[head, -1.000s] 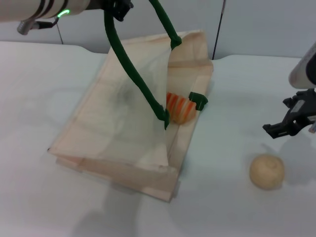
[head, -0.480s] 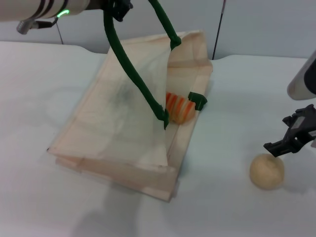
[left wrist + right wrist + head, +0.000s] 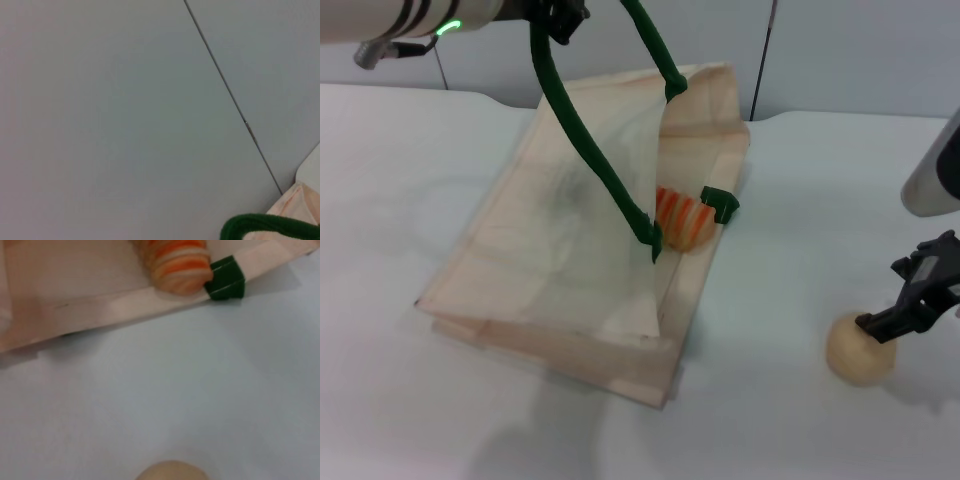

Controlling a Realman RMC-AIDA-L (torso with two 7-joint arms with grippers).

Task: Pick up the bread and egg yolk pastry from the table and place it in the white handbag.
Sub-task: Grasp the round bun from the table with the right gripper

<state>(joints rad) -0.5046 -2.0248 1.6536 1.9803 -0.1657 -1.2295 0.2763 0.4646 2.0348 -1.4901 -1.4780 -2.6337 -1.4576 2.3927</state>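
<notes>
The white handbag [image 3: 560, 250] lies on the table with its mouth held open. My left gripper [image 3: 556, 14], at the top left, is shut on one dark green handle [image 3: 582, 130] and holds it up taut. The striped bread [image 3: 682, 220] lies inside the bag's mouth, and in the right wrist view the bread [image 3: 175, 262] shows beside a green handle tab [image 3: 226, 277]. The round pale egg yolk pastry [image 3: 858, 350] sits on the table at the right. My right gripper [image 3: 915, 300] hangs open just above the pastry's far right side; the egg yolk pastry [image 3: 172, 471] also shows in the right wrist view.
The white table [image 3: 790, 200] runs between the bag and the pastry. A grey wall with a dark seam [image 3: 225, 90] stands behind. The left wrist view catches a piece of green handle [image 3: 270, 227] and bag fabric [image 3: 302, 202].
My right gripper has moved across nearly level, from behind the pastry to right over it. The left arm, bag and bread have not moved.
</notes>
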